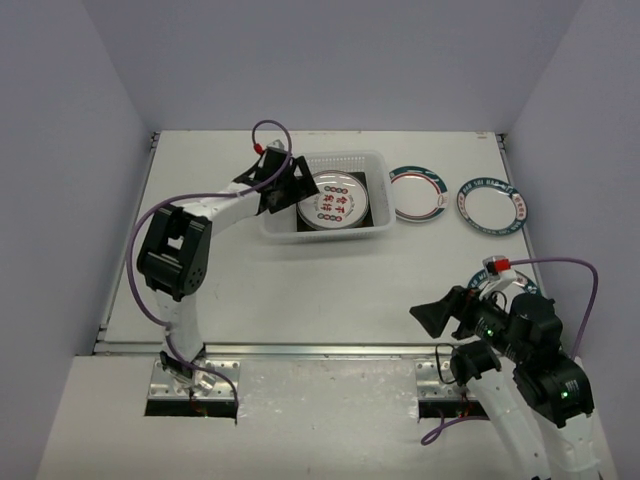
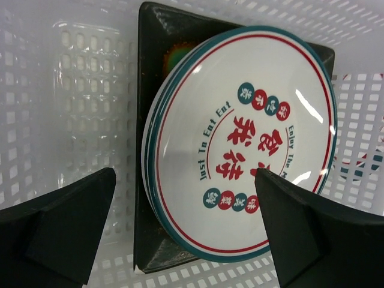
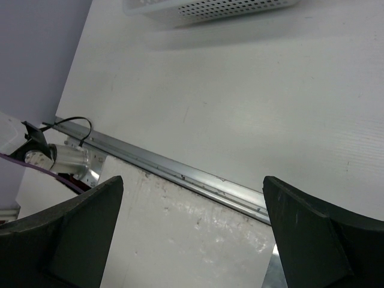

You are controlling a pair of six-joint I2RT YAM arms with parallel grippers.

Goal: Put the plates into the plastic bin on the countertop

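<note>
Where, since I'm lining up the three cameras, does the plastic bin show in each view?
Top external: plastic bin sits upper centre on the countertop.
Left wrist: its mesh fills the frame, around the stacked plates.
Right wrist: only a corner, at the top edge.
Shared landmark: the bin's perforated mesh, seen in all three.

plastic bin [image 1: 330, 236] walls hem the stacked plates [image 1: 333, 201]; bare countertop [image 1: 330, 290] lies before the right gripper [image 1: 425, 318]

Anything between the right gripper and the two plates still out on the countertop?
Nothing visible. Only bare countertop separates the open right gripper from the nearer round plate and the farther round plate, both right of the plastic bin.
</note>
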